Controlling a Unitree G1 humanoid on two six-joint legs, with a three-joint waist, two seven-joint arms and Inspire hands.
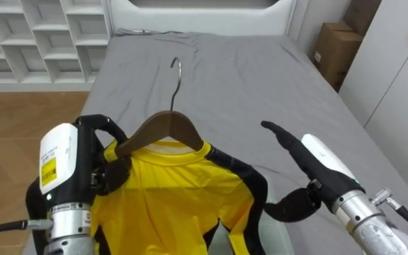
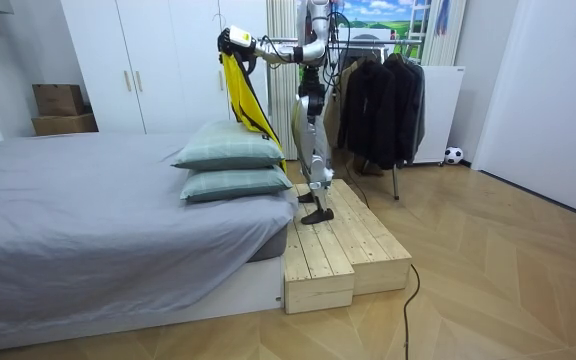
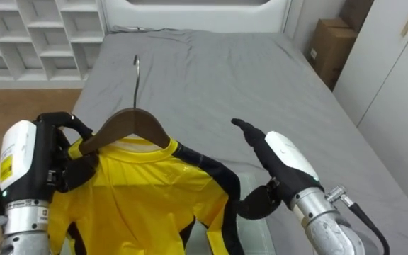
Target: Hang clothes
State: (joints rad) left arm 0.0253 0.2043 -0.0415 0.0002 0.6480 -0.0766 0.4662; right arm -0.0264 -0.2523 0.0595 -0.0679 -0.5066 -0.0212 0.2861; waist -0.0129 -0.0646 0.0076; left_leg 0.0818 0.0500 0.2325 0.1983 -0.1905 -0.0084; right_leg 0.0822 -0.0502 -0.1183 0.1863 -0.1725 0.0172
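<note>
Yellow shirt with black trim, nearest of all, at 6 o'clock in the eye views, draped on a wooden hanger and held up in the air. Left hand at 8 o'clock, dark fingers curled tight round the hanger's left arm, right where the shirt's shoulder sits. Metal hook pointing away toward 12 o'clock. Right hand at 4 o'clock, near the shirt's right shoulder but apart from it, fingers stretched out straight, thumb bent below, nothing in its grasp. Pale pillow at 5 o'clock, below, between shirt and right hand. Beyond, grey bed running up to 12 o'clock and ending at a white headboard. White shelves at 10 o'clock, cardboard box at 1 o'clock, white wardrobe at 3 o'clock.

Seen from the room: standing upright on a wooden platform at the bed's end, shirt raised high above two stacked pillows. Clothes rack with dark garments behind, at 1 o'clock; small ball on the floor farther off toward 2 o'clock.
</note>
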